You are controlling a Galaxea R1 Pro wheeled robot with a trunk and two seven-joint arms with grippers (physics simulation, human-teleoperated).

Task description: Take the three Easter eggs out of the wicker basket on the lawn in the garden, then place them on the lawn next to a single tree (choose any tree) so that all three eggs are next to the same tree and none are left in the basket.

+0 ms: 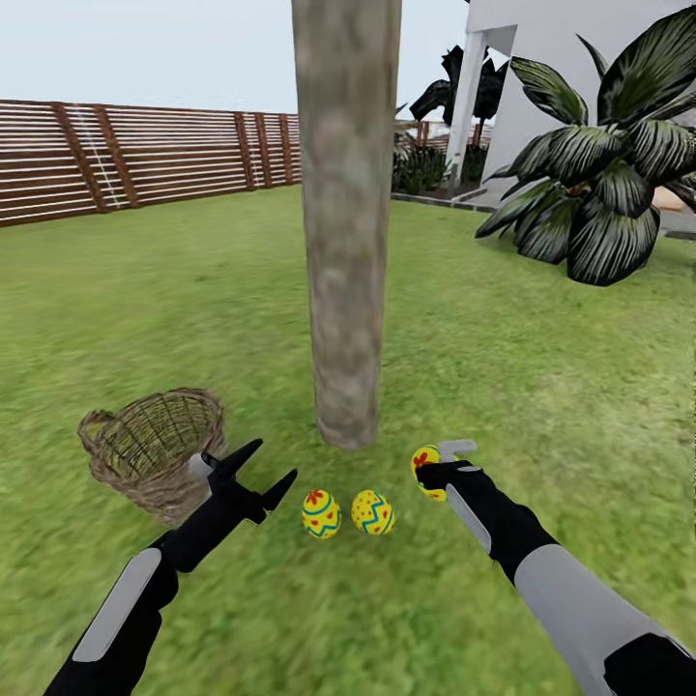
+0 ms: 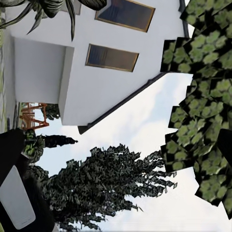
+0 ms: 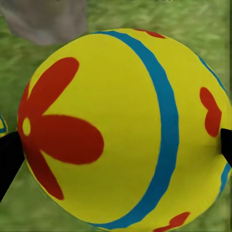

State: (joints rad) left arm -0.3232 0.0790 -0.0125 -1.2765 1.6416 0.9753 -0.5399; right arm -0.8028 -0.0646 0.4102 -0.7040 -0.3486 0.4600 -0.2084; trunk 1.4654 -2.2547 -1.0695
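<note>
Two yellow Easter eggs (image 1: 321,513) (image 1: 372,512) lie side by side on the lawn (image 1: 541,406) just in front of the tree trunk (image 1: 345,222). A third egg (image 1: 423,468) (image 3: 121,130), yellow with red flowers and a blue band, is pinched in my right gripper (image 1: 433,470), low over the grass to the right of the trunk's foot. The wicker basket (image 1: 155,449) stands left of the trunk, and no egg shows through its weave. My left gripper (image 1: 261,471) hangs open beside the basket, left of the lying eggs, its fingers spread and holding nothing.
A broad-leaved palm-like plant (image 1: 604,184) grows at the right. The white house (image 1: 541,77) stands behind it, and a brown slat fence (image 1: 126,155) runs along the back left. The left wrist view looks up at the house wall (image 2: 96,77), foliage and sky.
</note>
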